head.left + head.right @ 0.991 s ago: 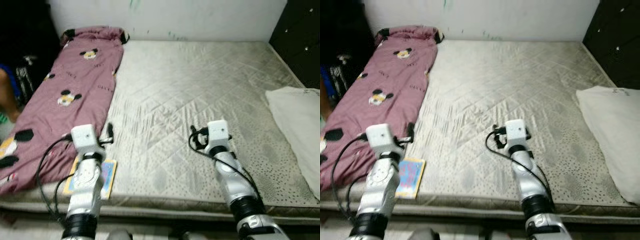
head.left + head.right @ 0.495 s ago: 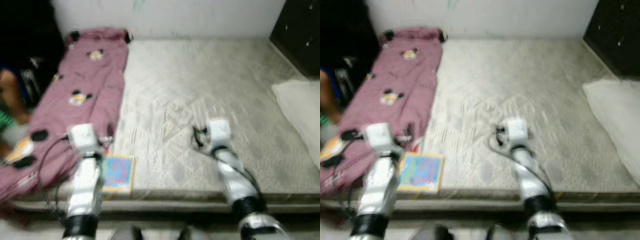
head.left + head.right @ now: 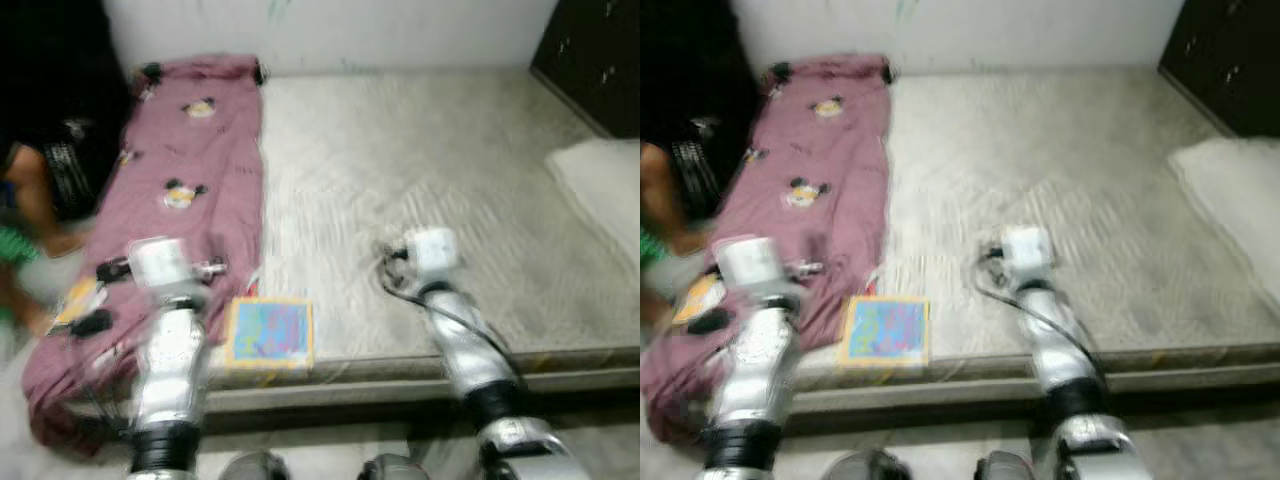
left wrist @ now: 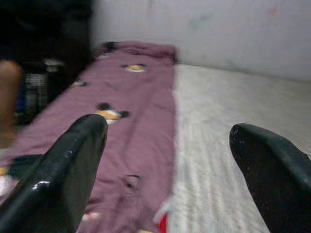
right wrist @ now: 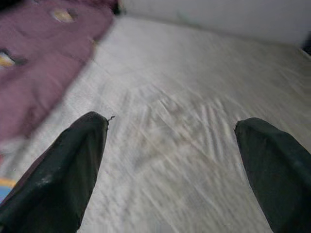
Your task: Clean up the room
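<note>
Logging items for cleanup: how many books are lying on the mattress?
1. A colourful book lies flat at the near edge of the mattress, just right of the pink blanket. More could be hidden under the blanket.

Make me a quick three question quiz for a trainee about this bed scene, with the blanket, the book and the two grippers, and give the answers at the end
1. True or false: the colourful book lies at the mattress's near edge, beside the purple blanket.
2. Which item lies at the mattress's right side? A) white pillow B) red bucket C) folded chair
3. Fill in: both the left gripper and the right gripper have their fingers ____ with nothing between them.

Key: 1 true; 2 A; 3 open
</note>
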{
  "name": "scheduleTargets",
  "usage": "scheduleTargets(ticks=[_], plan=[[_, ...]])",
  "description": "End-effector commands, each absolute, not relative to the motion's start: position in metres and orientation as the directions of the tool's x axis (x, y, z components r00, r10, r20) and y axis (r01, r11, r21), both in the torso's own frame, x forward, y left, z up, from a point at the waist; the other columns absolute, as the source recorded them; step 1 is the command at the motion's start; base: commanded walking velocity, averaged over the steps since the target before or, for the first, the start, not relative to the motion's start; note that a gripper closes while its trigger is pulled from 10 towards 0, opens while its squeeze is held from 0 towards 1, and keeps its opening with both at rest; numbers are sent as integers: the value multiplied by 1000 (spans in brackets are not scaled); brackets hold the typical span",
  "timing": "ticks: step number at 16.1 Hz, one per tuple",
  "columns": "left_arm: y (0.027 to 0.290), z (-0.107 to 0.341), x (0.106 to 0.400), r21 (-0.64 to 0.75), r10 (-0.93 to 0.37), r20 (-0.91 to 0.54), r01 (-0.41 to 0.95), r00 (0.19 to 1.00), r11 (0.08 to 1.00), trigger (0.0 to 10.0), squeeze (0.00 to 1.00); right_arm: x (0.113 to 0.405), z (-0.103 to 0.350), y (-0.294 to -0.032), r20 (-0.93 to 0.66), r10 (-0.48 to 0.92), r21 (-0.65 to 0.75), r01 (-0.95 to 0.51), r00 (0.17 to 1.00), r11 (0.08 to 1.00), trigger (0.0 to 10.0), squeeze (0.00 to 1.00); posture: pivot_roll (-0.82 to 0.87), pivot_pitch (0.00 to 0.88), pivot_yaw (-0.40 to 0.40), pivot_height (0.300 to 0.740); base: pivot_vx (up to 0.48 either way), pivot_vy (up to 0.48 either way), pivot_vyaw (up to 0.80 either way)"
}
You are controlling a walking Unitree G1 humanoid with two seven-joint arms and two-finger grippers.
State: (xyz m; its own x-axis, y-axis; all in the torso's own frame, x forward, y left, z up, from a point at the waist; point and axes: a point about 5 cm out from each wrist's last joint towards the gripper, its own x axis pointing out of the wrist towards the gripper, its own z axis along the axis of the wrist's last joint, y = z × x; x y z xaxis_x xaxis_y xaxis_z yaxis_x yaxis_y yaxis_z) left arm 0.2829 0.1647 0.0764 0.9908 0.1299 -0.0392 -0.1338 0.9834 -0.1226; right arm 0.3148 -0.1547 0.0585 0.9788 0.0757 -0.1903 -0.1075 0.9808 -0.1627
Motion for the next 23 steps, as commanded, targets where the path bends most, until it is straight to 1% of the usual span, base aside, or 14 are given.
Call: scheduleTargets(ticks=[1,4,5,9,12,18,23], plan=[[175,78,283,-96,157,-34,-160,987,982,10000,0,318,60,-144,-190,105,-147,-134,976,980,10000,0,-47,0,22,740,0,480,0],[173,78,285,-106,150,-41,-153,988,982,10000,0,318,59,-143,-203,110,-139,-140,973,980,10000,0,-52,0,19,740,0,480,0],[172,80,285,-83,147,-20,-149,989,985,10000,0,318,59,-143,-205,111,-138,-141,972,980,10000,0,-52,0,18,740,0,0,0],[168,85,283,-98,107,16,-105,994,990,10000,0,318,58,-143,-215,114,-141,-146,970,979,10000,0,-52,0,17,740,63,0,0],[168,85,282,-103,105,14,-103,994,989,10000,0,318,57,-142,-217,112,-137,-144,970,980,10000,0,-51,0,19,740,269,0,-583],[167,85,282,-99,95,16,-93,995,991,10000,0,318,56,-142,-218,115,-130,-145,969,981,10000,0,-49,0,23,740,280,0,0],[167,82,282,-103,115,-8,-115,993,988,10000,0,318,56,-142,-220,122,-125,-152,968,980,10000,0,-47,0,22,740,0,0,0]])
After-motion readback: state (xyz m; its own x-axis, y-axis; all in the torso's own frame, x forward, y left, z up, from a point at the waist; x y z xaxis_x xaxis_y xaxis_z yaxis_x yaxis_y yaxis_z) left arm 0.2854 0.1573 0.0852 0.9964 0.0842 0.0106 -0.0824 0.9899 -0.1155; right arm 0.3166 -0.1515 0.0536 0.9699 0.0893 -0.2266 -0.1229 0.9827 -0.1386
